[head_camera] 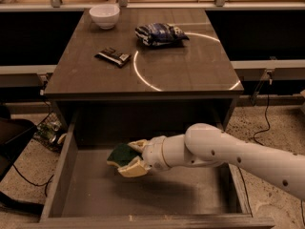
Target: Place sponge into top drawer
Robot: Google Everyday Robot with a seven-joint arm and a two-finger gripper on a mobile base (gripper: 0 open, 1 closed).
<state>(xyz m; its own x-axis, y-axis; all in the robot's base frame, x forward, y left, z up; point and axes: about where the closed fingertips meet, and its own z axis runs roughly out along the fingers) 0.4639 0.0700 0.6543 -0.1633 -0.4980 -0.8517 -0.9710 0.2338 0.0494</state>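
Observation:
The top drawer [62, 175] is pulled out wide below the grey table. My white arm reaches in from the right. My gripper [129, 157] is inside the drawer, left of its middle, a little above the floor. Its pale fingers [134, 168] are opening around the sponge [122, 153], whose dark green face points up and left with a strip of yellow foam at its lower edge. The sponge looks to be just off the drawer floor.
On the grey table [190, 75] lie a dark snack bar wrapper [113, 57], a blue-and-white snack bag [159, 34] and a white bowl [104, 15]. Cables [19, 175] run over the floor to the left of the drawer.

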